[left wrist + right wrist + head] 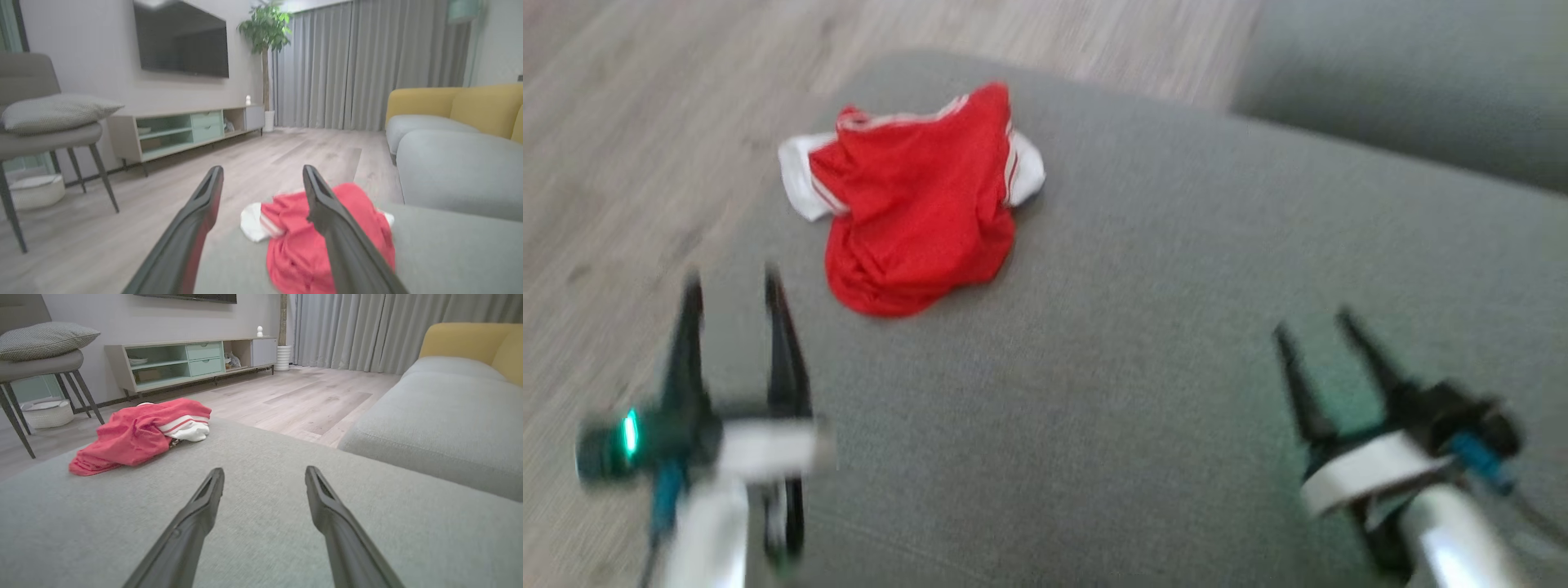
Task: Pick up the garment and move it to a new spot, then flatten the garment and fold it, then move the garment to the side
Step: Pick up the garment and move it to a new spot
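Garment [915,204] on cushion [1135,343] (television [182,41] beyond)

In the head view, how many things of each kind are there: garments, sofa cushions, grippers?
Red garment: 1
Grey sofa cushions: 2, near cushion and far cushion
Open grippers: 2, left gripper and right gripper
Total: 5

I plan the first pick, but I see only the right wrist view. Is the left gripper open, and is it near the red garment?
Observer: The left gripper is open, just short of the red garment, not touching it.
Operator: Which gripper is closer?
Observer: The left; the right gripper is farther off across the grey cushion.
Operator: Is white cloth on one side only?
Observer: No, the head view shows white at both sides of the red.
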{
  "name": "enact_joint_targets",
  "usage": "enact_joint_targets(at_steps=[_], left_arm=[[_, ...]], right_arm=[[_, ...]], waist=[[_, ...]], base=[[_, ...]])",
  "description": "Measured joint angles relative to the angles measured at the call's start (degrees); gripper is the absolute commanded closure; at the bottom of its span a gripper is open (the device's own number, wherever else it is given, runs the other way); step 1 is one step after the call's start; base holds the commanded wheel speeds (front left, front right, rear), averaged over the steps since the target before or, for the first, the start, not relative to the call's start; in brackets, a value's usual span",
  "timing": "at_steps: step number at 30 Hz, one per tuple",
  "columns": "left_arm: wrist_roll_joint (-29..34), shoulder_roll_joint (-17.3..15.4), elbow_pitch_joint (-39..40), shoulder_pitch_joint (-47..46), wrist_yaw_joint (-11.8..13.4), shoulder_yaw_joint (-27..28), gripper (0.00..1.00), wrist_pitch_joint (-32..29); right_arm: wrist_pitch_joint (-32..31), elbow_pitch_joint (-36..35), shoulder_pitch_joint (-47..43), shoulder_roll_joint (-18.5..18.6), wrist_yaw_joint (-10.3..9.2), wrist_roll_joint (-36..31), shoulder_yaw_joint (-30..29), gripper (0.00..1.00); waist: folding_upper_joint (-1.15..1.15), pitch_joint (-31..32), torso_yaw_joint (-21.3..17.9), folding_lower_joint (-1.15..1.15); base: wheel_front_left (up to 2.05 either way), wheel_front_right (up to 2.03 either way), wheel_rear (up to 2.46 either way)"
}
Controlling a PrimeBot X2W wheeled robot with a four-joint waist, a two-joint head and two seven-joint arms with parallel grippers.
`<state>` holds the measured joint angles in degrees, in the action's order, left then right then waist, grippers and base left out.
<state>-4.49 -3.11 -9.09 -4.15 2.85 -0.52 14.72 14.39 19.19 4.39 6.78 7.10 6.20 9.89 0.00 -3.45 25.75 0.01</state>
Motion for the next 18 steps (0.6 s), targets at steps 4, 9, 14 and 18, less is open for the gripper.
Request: enact_joint_targets(at_steps=[4,9,14,18], left_arm=[[0.02,-0.36,-4.63,-14.55,-2.46,0.03,0.0,0.03],[-0.68,-1.79,-21.48,-33.89,-5.63,-0.09,0.0,-1.4],[-4.66,-3.28,-38.68,-48.79,-7.35,2.04,0.0,-10.47],[-9.07,-4.91,-49.82,-54.47,-8.43,5.09,0.0,-18.58]], right_arm=[[0.0,-2.53,5.24,5.56,0.0,-1.1,-0.71,0.0],[0.0,-5.77,9.87,11.77,0.0,-2.27,-1.32,0.0],[0.08,-8.81,12.17,14.27,0.0,-2.46,-1.52,0.0],[0.75,-12.95,14.85,14.36,0.0,-2.88,-1.63,0.0]], waist=[[0.0,-6.1,0.3,0.0],[0.0,-15.47,-0.74,0.02],[0.0,-23.63,-2.52,0.03],[0.0,-28.59,-4.91,0.0]], base=[[0.0,0.0,0.0],[0.0,0.0,0.0],[0.0,0.0,0.0],[0.0,0.0,0.0]])
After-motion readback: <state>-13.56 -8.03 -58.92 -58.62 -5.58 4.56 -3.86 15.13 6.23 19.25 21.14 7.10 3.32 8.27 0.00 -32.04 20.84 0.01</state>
